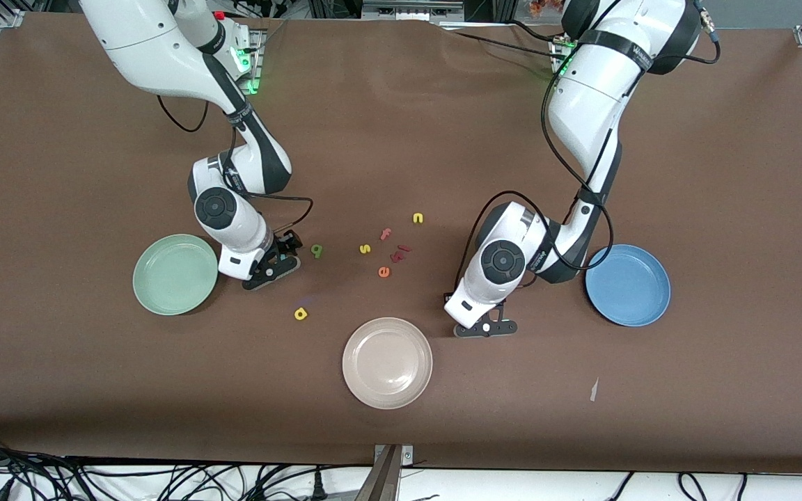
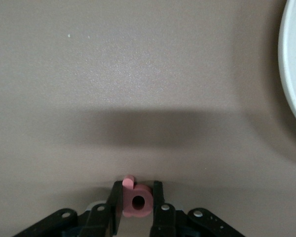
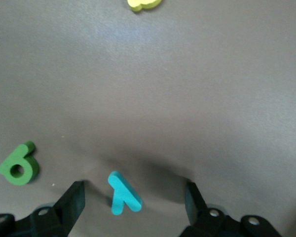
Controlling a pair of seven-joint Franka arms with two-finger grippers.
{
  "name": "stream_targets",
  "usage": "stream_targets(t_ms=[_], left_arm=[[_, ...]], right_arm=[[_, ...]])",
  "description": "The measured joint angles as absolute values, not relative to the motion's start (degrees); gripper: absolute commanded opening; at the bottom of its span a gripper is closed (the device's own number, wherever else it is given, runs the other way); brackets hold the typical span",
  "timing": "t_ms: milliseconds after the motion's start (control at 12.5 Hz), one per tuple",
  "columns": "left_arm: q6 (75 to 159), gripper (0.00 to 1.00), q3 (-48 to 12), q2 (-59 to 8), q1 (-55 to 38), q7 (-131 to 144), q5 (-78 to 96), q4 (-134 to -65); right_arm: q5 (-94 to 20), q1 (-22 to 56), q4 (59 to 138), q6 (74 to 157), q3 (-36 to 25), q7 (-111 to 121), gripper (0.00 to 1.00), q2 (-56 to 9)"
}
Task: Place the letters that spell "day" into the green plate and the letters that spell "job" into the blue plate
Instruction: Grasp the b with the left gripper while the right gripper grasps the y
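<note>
1. Nearest the front camera lies the beige-white plate [image 1: 387, 362], bare, with a yellow loop-shaped letter [image 1: 301, 314] a little farther back, toward the right arm's end.
2. Left gripper [image 2: 137, 210] is low at the table between the beige-white plate and the blue plate [image 1: 628, 284] — its fingers pressed onto a salmon-pink loop-and-stem letter [image 2: 137, 200], pinching it from both sides.
3. Right gripper [image 3: 133, 207] sits low beside the green plate [image 1: 175, 273], fingers spread wide with a teal y [image 3: 123, 193] lying flat on the brown table [image 1: 401, 139] between them, untouched.
4. Just beside that gripper, toward the middle of the table, lies a dark green loop-and-stem letter [image 3: 18, 165].
5. Farther from the camera, mid-table, a loose cluster — a yellow s [image 1: 365, 248], an orange e [image 1: 384, 272], a pink f [image 1: 386, 234], a dark red letter [image 1: 399, 253] and a yellow n [image 1: 418, 218].
6. Both coloured plates hold no letters.
</note>
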State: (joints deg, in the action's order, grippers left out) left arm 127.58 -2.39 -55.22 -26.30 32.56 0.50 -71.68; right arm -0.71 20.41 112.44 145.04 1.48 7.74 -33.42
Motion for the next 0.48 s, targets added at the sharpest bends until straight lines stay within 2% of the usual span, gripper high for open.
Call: stream_targets(t_ms=[239,479], left_arm=[[126.15,0.00,-2.26,-55.03,-26.24,32.56,0.41,-70.97],[119.61,0.00,-1.71,-52.28,-26.00,32.48,-4.67,-69.53]], right_arm=[[-0.70,20.41,112.43,145.13,1.49,8.61,0.64,-33.39],[-0.69,20.40,112.37,145.23,1.45,9.27,0.33,-33.25]])
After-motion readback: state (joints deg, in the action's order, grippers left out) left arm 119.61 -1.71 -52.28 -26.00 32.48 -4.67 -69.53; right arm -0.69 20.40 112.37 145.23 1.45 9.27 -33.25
